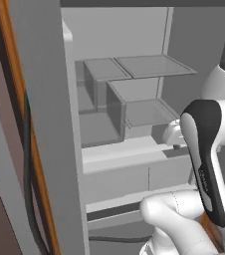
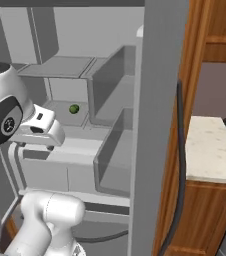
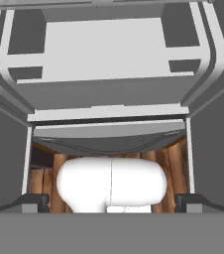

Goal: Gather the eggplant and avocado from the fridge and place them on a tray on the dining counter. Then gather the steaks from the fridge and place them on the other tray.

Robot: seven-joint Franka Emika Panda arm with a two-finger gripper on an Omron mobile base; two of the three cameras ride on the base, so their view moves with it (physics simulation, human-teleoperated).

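The fridge (image 1: 45, 109) stands open in front of me, both grey doors swung out and its pale shelves and drawers showing. A small green avocado (image 2: 74, 109) lies on a middle shelf at the back left of the right base view. My hand sits lower and nearer than the avocado, just in front of the drawer fronts. In the hand view my gripper (image 3: 111, 201) is open, fingertips (image 3: 32, 201) far apart with nothing between them, and it looks down the fridge's lower front. The eggplant, the steaks, both trays and the dining counter are out of view.
Grey door bins (image 1: 115, 107) jut from the left door and more bins (image 2: 112, 150) from the right door, narrowing the opening. A pale stone countertop (image 2: 210, 150) on wooden cabinets lies right of the fridge. A wood floor (image 3: 39, 178) shows below.
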